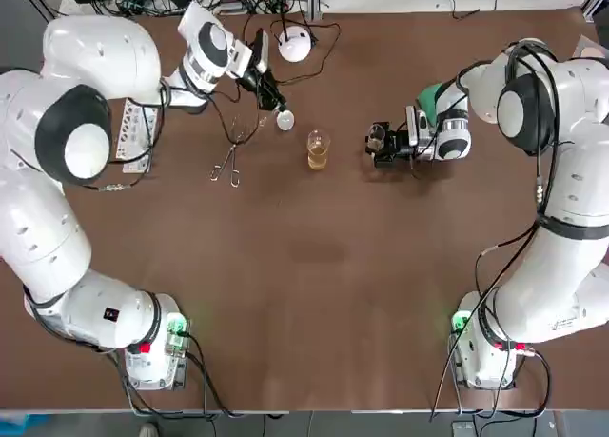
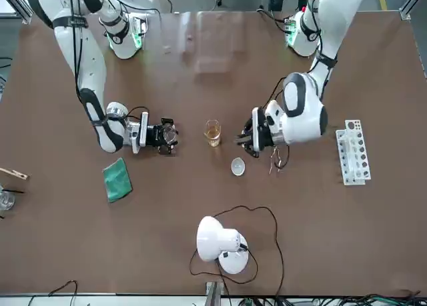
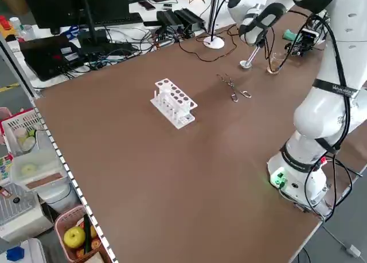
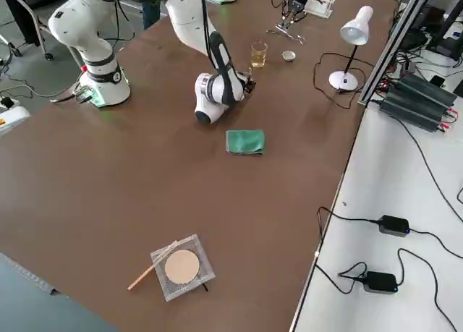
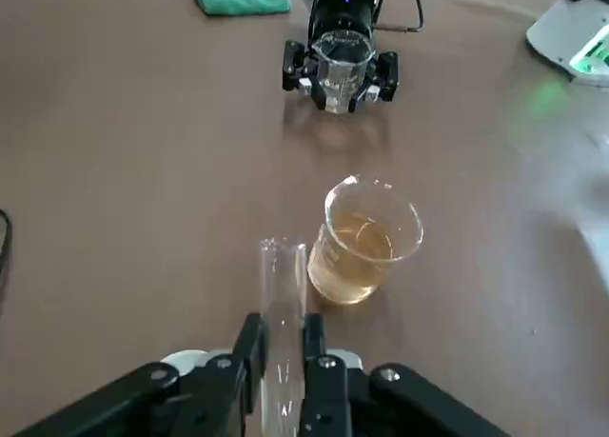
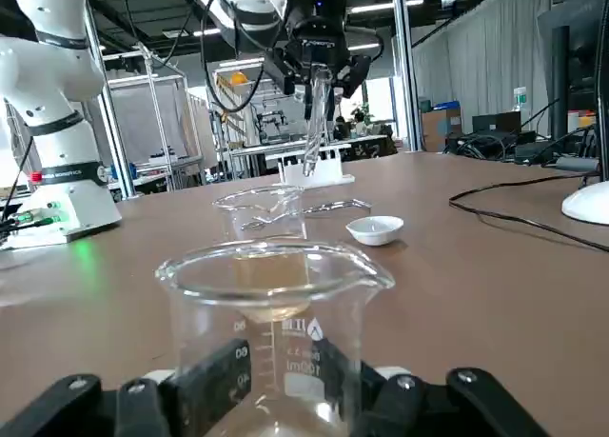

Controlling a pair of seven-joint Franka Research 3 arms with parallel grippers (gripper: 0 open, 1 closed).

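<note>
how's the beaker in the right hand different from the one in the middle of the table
The middle beaker holds amber liquid; the held beaker looks empty. The middle beaker stands free on the table; the held beaker is clamped in the right hand. Both are clear glass and upright.

Glossy clear glass test tube (image 5: 283, 332), smooth glass beaker (image 6: 276, 308), matt table (image 1: 314, 294), soft cloth (image 2: 117, 179)

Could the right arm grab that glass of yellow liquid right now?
No: the right claw is shut on an empty beaker. The glass of yellow liquid stands near, nothing between them.
</note>
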